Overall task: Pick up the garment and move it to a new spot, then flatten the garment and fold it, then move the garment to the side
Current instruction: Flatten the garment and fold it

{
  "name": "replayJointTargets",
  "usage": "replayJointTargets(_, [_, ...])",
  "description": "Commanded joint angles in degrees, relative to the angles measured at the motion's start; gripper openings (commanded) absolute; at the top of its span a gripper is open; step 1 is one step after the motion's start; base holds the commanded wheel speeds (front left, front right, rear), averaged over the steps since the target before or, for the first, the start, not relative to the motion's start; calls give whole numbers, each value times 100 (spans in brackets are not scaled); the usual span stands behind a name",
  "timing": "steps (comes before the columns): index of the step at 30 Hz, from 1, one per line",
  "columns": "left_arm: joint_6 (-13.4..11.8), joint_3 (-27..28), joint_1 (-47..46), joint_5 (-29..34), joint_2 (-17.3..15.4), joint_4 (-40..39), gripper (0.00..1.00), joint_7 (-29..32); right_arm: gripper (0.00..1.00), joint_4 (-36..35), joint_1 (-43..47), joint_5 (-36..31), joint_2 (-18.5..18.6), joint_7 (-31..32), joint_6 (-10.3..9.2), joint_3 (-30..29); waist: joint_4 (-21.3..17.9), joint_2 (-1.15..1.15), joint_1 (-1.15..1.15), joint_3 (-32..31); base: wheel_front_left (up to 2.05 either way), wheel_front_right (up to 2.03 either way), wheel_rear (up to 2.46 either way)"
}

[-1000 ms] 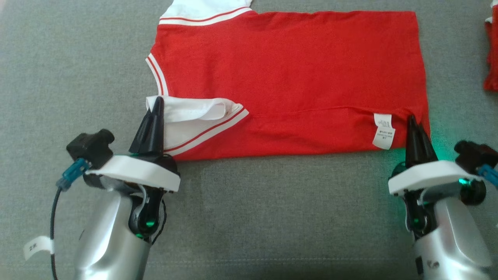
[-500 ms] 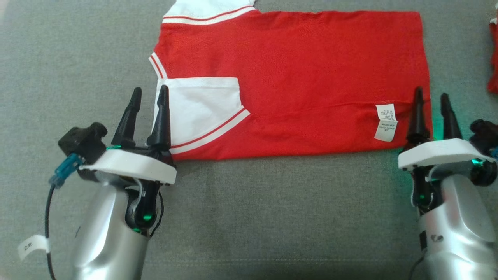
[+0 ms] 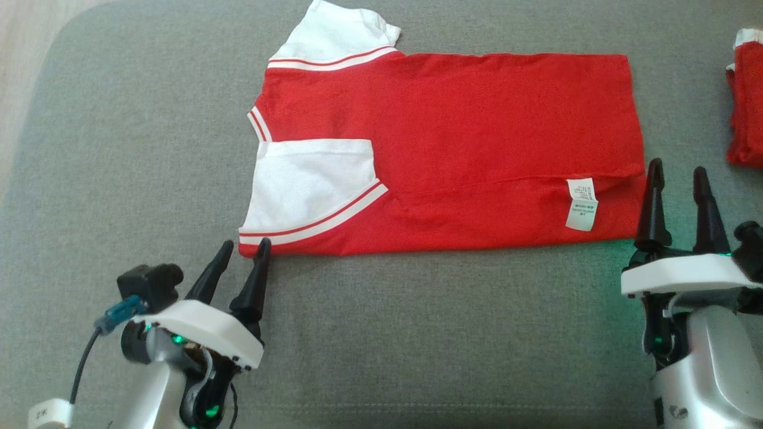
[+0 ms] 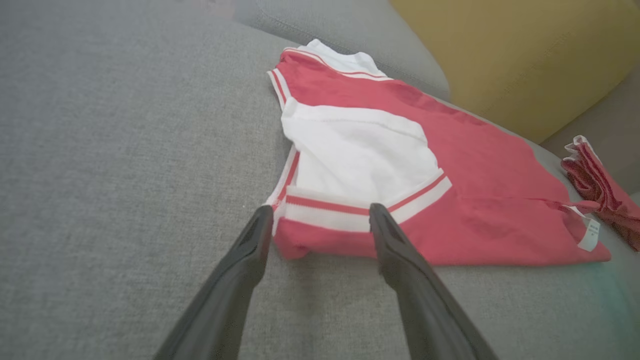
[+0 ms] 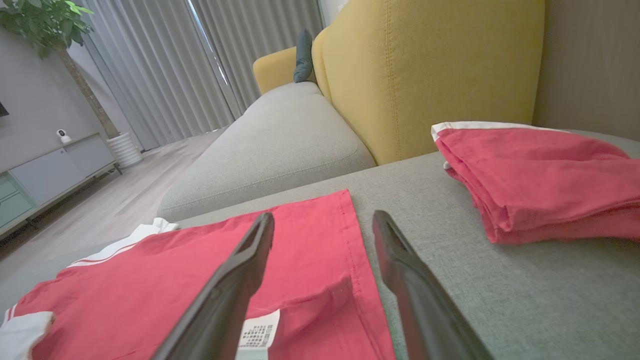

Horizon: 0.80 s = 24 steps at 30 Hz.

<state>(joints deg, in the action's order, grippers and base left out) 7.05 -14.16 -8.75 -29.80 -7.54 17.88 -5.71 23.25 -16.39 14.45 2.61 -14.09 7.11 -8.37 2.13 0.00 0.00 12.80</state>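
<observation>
Grey sofa cushion out in front, broad and flat, with a yellow backrest rising behind it and pale curtains further back in the room. Right in the middle of the cushion lies the red garment, spread flat, collar end towards the robot's left, hem towards its right. Its near side is folded over on top, so one white sleeve with red-striped trim lies on the red body, and a small white label shows near the hem.

Down at the near-left corner, the left tool has its two dark fingers apart, nothing between them, tips right at the sleeve's striped cuff; whether they touch the cloth I cannot tell.

Over on the other end, the right tool is spread wide too and empty. One finger lies along the hem edge beside the label, the other over bare grey cushion, the hem line running between them.

Further right, well apart, sits a second folded red garment.
</observation>
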Motion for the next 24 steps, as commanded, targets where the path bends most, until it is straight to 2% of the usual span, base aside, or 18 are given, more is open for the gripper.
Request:
replayJointTargets(1, [-24,186,-101,-58,-146,-180,100,96,100,-275,-41,10,27,20,37,191,-12,0,0,-19,0,0,0])
replayJointTargets(10, [-346,365,-142,-350,-147,-40,100,639,100,-629,136,165,27,141,37,386,-172,0,0,87,0,0,0])
replayJointTargets(21, [-406,387,-383,-551,-139,282,100,938,100,-674,165,120,27,316,37,444,-335,0,0,180,0,0,0])
replayJointTargets(22, [-401,376,-402,-555,-139,307,78,952,100,-656,174,106,27,371,37,452,-349,0,0,184,0,0,0])
replayJointTargets(23, [-393,366,-418,-568,-129,328,48,958,100,-630,184,79,27,439,37,460,-363,0,0,189,0,0,0])
replayJointTargets(24, [-382,351,-432,-576,-122,347,35,966,100,-597,194,41,27,512,37,464,-373,0,0,195,0,0,0])
